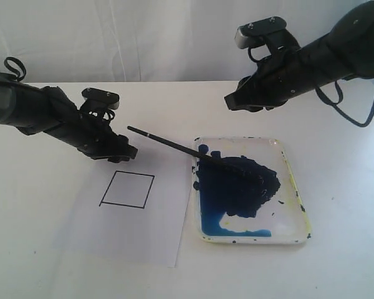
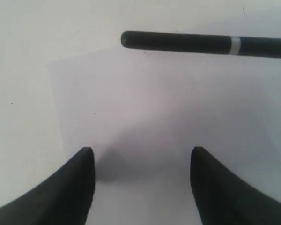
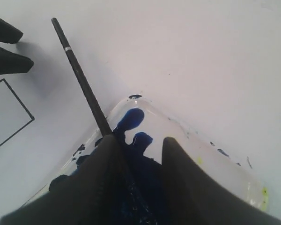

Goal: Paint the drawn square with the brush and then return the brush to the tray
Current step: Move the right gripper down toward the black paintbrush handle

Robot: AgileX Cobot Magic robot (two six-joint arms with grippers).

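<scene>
My left claw (image 2: 141, 150) hangs jaws apart, empty, the brush (image 1: 174, 144) just ahead of its tips with bristles resting in the tray (image 1: 287, 212); drawn square (image 1: 127, 189) near it blank, so I reckon all painting remains.

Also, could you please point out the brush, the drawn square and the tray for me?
brush (image 1: 174, 145), exterior view, middle of its black shaft.
drawn square (image 1: 128, 189), exterior view, its blank centre.
tray (image 1: 288, 215), exterior view, bare white floor near its right rim.
</scene>
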